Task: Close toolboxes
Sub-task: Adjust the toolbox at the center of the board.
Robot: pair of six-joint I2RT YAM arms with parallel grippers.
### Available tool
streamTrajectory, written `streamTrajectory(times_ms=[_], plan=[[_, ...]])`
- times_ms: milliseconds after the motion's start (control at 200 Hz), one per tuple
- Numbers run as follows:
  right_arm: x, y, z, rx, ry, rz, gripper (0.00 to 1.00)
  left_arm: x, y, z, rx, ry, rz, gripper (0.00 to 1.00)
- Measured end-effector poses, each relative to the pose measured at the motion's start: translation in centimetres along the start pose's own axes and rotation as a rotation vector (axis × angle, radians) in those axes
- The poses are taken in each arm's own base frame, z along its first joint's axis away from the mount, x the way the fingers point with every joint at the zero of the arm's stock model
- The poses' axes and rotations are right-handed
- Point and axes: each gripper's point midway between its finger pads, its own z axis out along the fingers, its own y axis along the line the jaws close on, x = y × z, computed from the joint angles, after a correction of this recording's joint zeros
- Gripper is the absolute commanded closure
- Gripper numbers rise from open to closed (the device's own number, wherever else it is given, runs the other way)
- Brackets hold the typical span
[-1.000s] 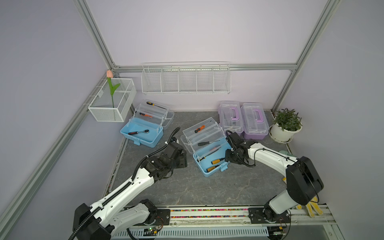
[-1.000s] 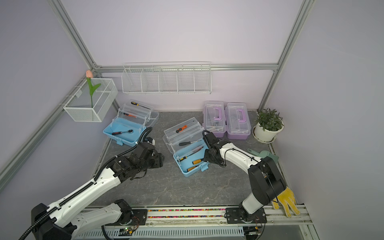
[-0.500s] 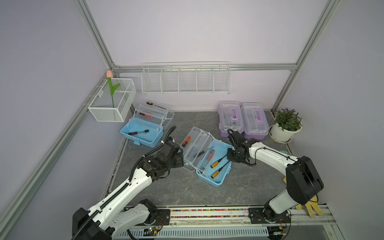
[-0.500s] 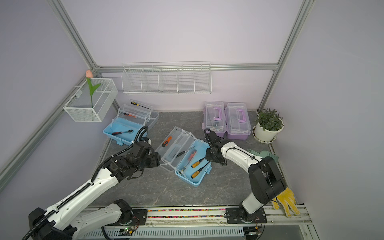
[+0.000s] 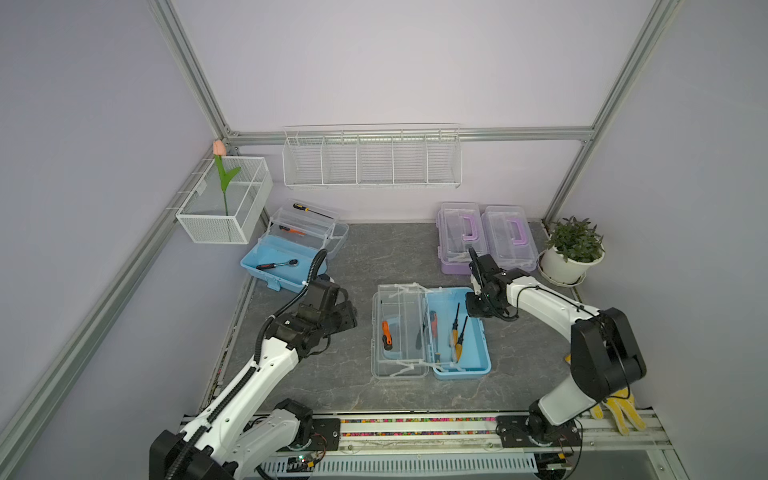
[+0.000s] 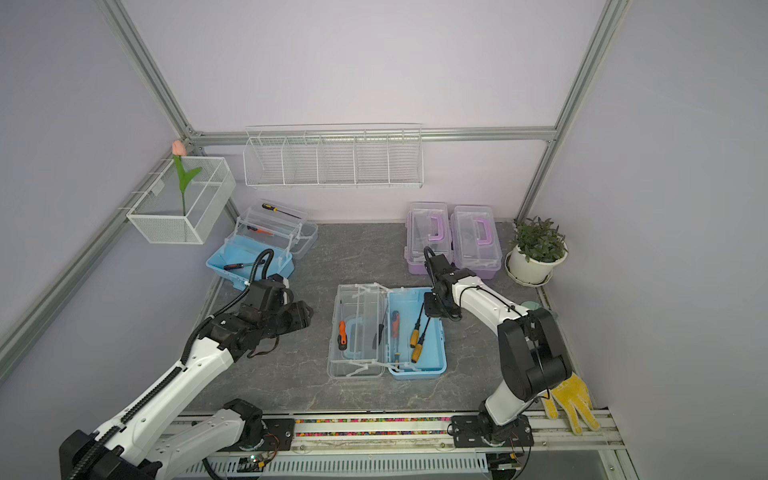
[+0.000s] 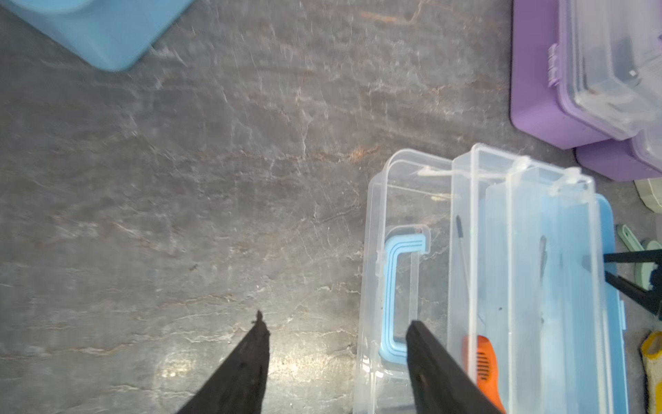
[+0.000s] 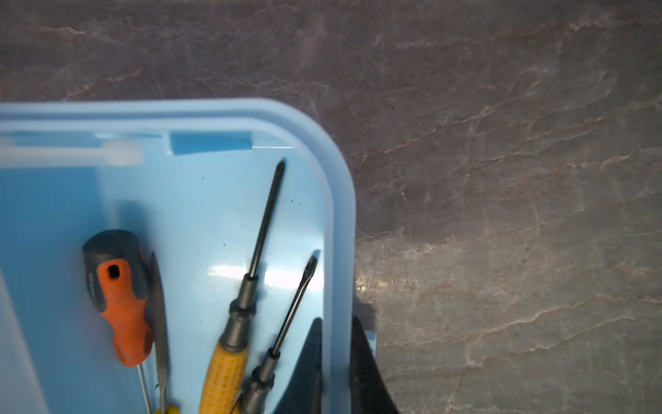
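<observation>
Right wrist view, lower centre: right gripper (image 8: 336, 322) clamped on blue toolbox (image 8: 200, 200) wall; left gripper (image 7: 336, 319) apart, empty. Step: steadying base. Next, prob: left folds clear trays (image 5: 399, 328) over.

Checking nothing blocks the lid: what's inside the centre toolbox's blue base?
Visible in the blue base: orange-handled screwdriver, yellow-handled Phillips, small flathead, thin flat blade. The right gripper, shut on its wall, covers that edge in both top views; the strip under the clear tray is unclear.
</observation>
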Motion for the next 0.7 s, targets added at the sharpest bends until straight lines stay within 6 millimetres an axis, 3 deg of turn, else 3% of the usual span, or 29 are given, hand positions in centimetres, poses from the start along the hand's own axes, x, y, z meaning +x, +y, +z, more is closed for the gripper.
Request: streamTrajectory(times_ms=[135,230,400,700], plan=[[0.1,0.8,-0.1,-0.045,0.012,-0.004,0.81,3.1,0.1,2.4,0.046,0.118,-0.038,0.43],[0.2,1.6,-0.2,-0.094,0.024,-0.001,0.81,4.2,-0.5,3.2,0.094,0.167,-0.059,0.47],[-0.1,2.4,-0.4,-0.138,0.023,0.017,0.82,5.8,-1.0,3.8,0.163,0.207,-0.092,0.53],[-1.1,3.1,0.0,-0.163,0.005,0.049,0.83,7.7,-0.9,4.1,0.166,0.255,-0.087,0.54]])
